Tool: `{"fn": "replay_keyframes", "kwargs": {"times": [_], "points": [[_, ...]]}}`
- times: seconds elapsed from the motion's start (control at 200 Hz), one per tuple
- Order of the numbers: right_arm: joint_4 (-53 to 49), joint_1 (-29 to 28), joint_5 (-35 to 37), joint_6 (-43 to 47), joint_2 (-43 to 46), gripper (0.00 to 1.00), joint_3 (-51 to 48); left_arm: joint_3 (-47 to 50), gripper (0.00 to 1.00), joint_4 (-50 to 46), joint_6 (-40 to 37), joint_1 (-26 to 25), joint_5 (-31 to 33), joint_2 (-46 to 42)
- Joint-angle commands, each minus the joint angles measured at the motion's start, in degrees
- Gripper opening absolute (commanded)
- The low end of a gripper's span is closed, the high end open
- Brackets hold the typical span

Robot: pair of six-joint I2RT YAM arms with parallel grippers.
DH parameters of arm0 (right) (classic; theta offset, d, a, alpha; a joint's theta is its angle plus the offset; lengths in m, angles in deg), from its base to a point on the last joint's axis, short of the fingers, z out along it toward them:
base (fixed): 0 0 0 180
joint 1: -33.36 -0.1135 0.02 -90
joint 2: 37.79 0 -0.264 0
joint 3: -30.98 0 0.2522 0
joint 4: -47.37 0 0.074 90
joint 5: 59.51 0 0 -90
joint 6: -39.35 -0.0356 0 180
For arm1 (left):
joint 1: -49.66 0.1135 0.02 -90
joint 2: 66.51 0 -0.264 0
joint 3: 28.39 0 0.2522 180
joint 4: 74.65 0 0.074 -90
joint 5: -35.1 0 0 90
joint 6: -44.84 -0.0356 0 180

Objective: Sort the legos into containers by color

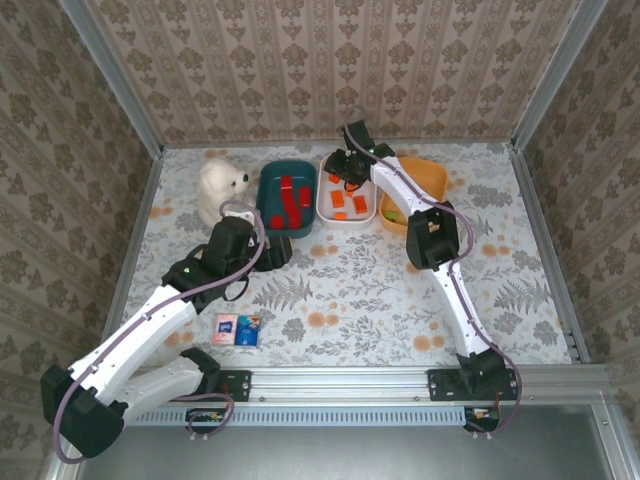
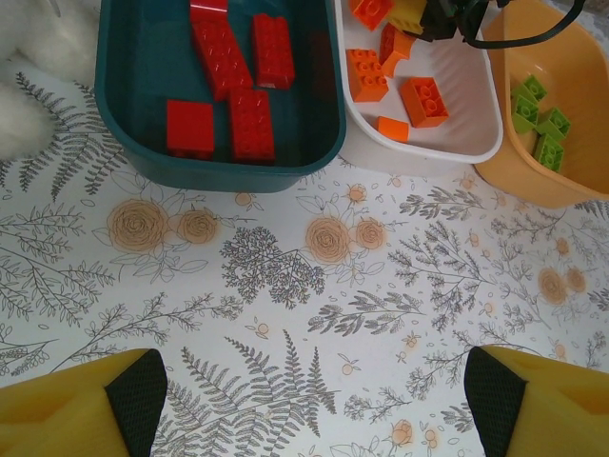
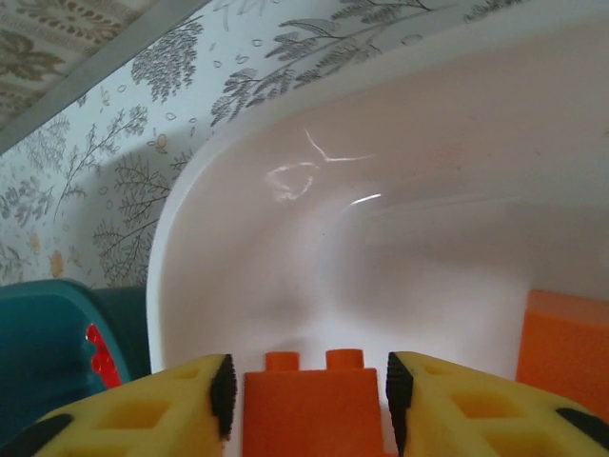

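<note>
Bowls [image 1: 264, 200] in a row, bricks [image 1: 292, 198] inside each; bear [image 1: 219, 186] left of them, packet [image 1: 237, 330] nearer front

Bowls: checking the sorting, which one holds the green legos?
The orange bowl, far right; the teal bowl holds red bricks, the white bowl orange ones.

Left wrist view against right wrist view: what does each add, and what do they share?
Left wrist adds the orange bowl holding green legos and the open left hand. Right wrist adds a close look at the right hand opening around an orange lego inside the white bowl. Shared: white bowl, teal bowl, red legos.
</note>
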Motion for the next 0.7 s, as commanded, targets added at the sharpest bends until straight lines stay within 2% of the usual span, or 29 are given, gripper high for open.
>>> {"fn": "replay_keyframes", "kwargs": {"times": [0.0, 0.135, 0.35, 0.415, 0.52, 0.635, 0.66, 0.695], "points": [[-3.2, 0.2, -0.3, -1.2, -1.2, 0.56, 1.9, 0.7, 0.85, -1.1, 0.8, 0.5, 1.2, -1.2], [-2.0, 0.2, 0.0, -0.1, 1.8, 0.63, 1.9, 0.4, 0.85, -1.5, 0.7, 0.7, 1.3, -1.6], [-1.6, 0.0, 1.7, 4.6, 12.1, 0.64, -1.5, -0.5, 0.85, -3.7, 0.6, 1.5, 2.4, -4.0], [2.8, -0.5, 3.7, 7.7, 20.3, 0.65, -10.2, -0.8, 0.85, -5.1, 0.7, 2.3, 3.0, -5.6], [16.9, -1.7, 8.4, 11.9, 37.8, 0.66, -33.2, -0.6, 0.86, -6.9, 1.1, 4.3, 3.7, -9.2], [23.7, -2.9, 12.3, 15.3, 53.2, 0.71, -52.1, -0.1, 0.88, -9.4, 1.7, 7.1, 4.2, -13.5], [24.3, -3.0, 13.5, 15.8, 56.5, 0.84, -56.0, 0.1, 0.91, -10.2, 2.1, 7.8, 4.4, -14.3], [24.3, -3.2, 14.8, 16.5, 60.9, 0.94, -61.0, 0.2, 0.98, -11.0, 2.5, 8.7, 4.4, -15.6]]}}
